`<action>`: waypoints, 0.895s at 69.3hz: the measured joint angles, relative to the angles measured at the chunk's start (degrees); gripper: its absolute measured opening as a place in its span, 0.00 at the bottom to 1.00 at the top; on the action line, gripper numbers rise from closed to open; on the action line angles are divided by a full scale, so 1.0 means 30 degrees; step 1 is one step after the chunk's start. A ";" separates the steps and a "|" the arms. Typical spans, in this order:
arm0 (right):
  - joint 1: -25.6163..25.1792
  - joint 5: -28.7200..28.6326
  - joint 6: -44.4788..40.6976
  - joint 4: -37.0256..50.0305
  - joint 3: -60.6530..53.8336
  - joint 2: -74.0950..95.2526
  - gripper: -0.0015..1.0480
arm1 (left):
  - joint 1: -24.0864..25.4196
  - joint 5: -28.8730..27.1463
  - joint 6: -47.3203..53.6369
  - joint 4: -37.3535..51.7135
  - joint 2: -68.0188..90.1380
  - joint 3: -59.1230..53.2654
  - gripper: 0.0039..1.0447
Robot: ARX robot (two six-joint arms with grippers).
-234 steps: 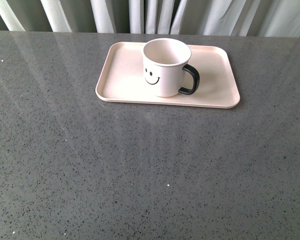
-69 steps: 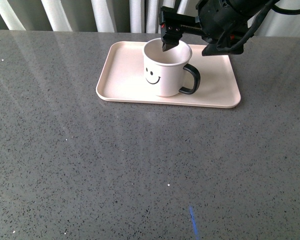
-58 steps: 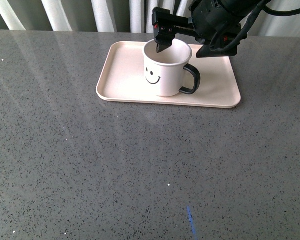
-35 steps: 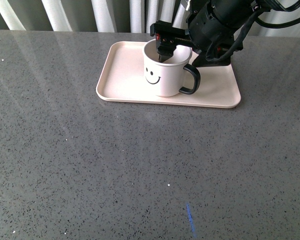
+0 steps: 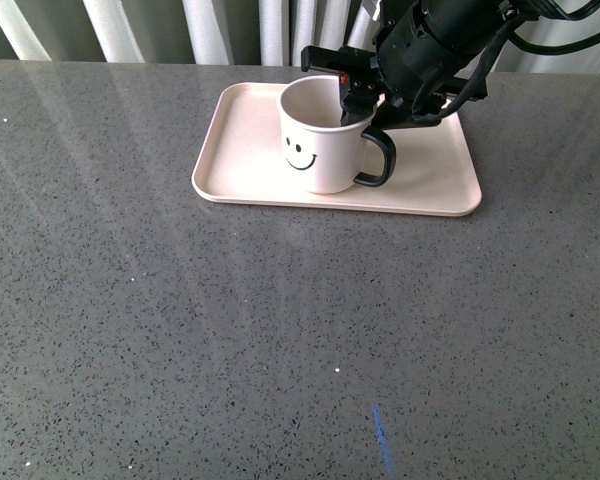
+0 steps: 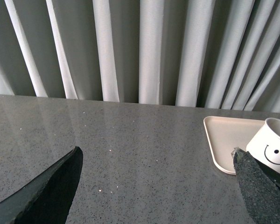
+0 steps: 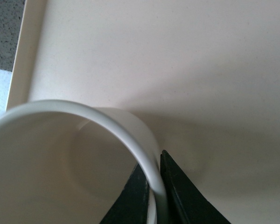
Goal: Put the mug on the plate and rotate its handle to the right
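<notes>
The cream-white mug (image 5: 320, 140) with a black smiley face stands on the pale pink plate (image 5: 250, 150), tilted slightly. Its black handle (image 5: 380, 160) points right and a little toward me. My right gripper (image 5: 355, 100) is shut on the mug's rim just above the handle, one finger inside and one outside. In the right wrist view the two black fingers (image 7: 179, 196) pinch the mug's wall (image 7: 130, 140) over the plate (image 7: 177, 60). My left gripper (image 6: 158, 186) is open and empty above the table, left of the plate (image 6: 224, 140) and the mug (image 6: 275, 149).
The grey speckled table (image 5: 230, 330) stretches toward me. Pale curtains (image 5: 240, 30) hang behind the table's far edge. The right arm's black body (image 5: 440, 40) hangs over the plate's back right part.
The right gripper came in over the plate, lowered to the mug's rim, shifted toward the handle side and shut on the wall. The mug has moved slightly left and tipped.
</notes>
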 joint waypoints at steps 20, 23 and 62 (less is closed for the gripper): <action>-0.0670 -0.0364 -0.1253 -0.1020 0.0219 -0.0379 0.02 | 0.0007 0.0000 0.0000 0.0000 0.0000 0.0000 0.91; -0.0845 -0.0299 -0.2018 -0.1188 0.0372 -0.0517 0.02 | 0.0007 0.0000 0.0000 0.0000 0.0000 0.0000 0.91; -0.1574 -0.1384 -0.9806 -0.3300 0.2980 0.0197 0.02 | 0.0007 0.0000 0.0000 0.0000 0.0000 0.0000 0.91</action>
